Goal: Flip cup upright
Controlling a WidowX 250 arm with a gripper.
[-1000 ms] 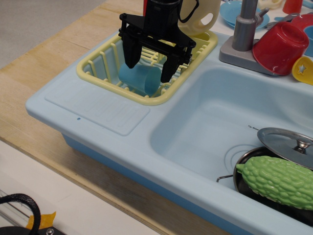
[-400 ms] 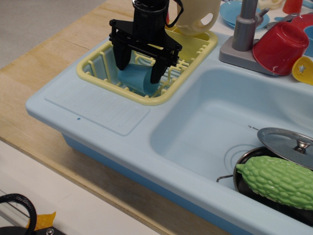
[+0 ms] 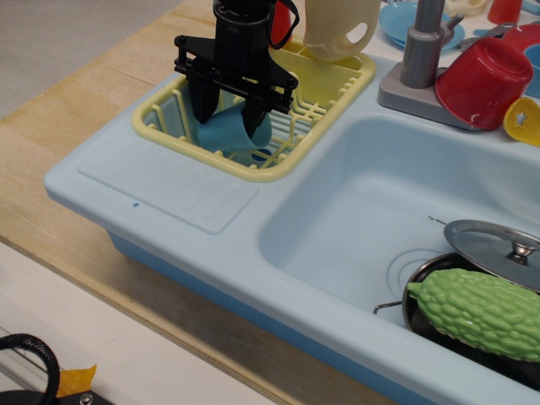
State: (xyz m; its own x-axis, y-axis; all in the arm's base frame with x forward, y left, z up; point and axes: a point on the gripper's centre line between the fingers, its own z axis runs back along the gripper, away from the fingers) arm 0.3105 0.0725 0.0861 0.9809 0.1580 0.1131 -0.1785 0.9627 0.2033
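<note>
So the cup [image 3: 226, 129] lies on its side in the yellow rack [image 3: 278, 160], at 10 o'clock from the sink basin [image 3: 371, 219]. The gripper [image 3: 228, 116] is at it, one finger inside its mouth, the other outside.

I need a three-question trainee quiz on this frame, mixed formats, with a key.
1. True or false: the light-blue cup stands upright on the wooden counter.
2. Multiple choice: the green bumpy vegetable lies
A. in the yellow dish rack
B. on the dark pan in the sink basin
C. on the red cup
3. Fill in: the black claw has one finger inside and one outside the ____.

Key
1. False. It lies tipped inside the yellow dish rack.
2. B. A metal lid leans just behind it.
3. Light-blue cup. Whether the fingers already press on it cannot be told.
</note>
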